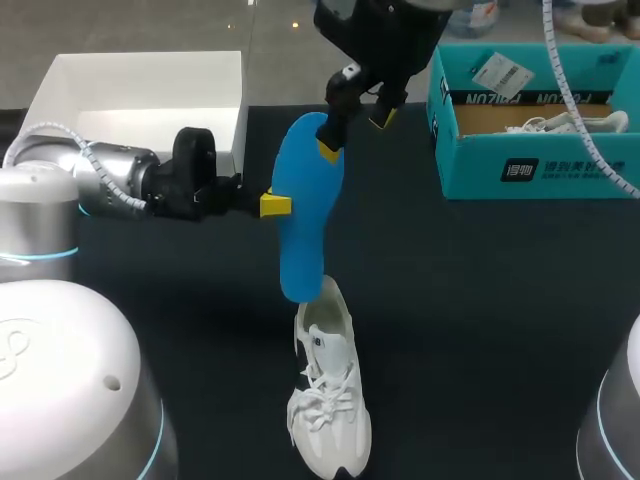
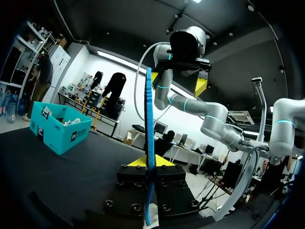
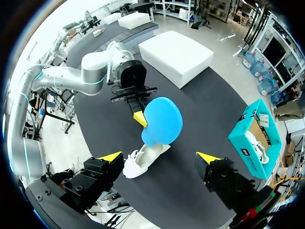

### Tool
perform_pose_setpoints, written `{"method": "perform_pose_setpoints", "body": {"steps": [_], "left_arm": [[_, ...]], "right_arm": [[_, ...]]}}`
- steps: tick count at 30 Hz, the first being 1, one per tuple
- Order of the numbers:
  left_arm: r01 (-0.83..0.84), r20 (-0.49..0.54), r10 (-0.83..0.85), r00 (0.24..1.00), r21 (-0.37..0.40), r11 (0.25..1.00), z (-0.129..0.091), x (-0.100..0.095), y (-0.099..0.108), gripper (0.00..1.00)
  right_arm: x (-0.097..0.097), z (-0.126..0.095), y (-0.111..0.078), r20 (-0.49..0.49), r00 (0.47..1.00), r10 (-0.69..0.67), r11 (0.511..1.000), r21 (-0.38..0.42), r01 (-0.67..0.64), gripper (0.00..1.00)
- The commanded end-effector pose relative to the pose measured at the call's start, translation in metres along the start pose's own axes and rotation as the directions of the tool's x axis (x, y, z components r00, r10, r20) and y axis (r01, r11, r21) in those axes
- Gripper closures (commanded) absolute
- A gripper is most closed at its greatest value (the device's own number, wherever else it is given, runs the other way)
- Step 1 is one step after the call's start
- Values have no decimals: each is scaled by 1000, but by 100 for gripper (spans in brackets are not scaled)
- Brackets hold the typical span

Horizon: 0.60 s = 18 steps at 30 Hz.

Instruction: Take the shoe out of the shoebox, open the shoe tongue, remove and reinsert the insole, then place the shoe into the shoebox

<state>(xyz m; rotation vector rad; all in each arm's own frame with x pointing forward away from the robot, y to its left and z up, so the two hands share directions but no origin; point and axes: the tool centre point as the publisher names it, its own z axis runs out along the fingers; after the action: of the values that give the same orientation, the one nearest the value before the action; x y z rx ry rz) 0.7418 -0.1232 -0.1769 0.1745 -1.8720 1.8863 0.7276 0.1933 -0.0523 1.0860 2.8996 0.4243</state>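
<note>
My left pincer (image 1: pixel 277 205) gripped the flat blue foam insole (image 1: pixel 305 220) upright above the white laced sneaker (image 1: pixel 330 400); my right pincer (image 1: pixel 354 134) gaped open higher above that sneaker.

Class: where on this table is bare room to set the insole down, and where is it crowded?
Free: the tabletop between the white shoe and the teal shoebox, and the strip between shoe and left arm. Crowded: the middle, where the left gripper holds the blue insole beneath the right gripper.

Insole (image 1: pixel 308 215): smooth matt blue foam. Shoe (image 1: pixel 328 400): white cloth, laces. Shoebox (image 1: pixel 575 168): matt teal cardboard. Table (image 1: pixel 480 320): matt black.
</note>
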Motion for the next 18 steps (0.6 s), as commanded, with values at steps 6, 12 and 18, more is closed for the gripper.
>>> {"method": "perform_pose_setpoints", "body": {"steps": [6, 12, 18], "left_arm": [[225, 64, -229, 971, 67, 972, -2, -13, -1, 100], [331, 100, -341, 935, 111, 937, -6, -10, 2, 100], [417, 145, -435, 889, 140, 898, -11, -14, -4, 100]], "right_arm": [[0, 0, 1, 0, 1000, 0, 1000, 2, 0, 0], [0, 0, 1, 0, 1000, 0, 1000, 2, 0, 0], [0, 0, 1, 0, 1000, 0, 1000, 2, 0, 0]]}}
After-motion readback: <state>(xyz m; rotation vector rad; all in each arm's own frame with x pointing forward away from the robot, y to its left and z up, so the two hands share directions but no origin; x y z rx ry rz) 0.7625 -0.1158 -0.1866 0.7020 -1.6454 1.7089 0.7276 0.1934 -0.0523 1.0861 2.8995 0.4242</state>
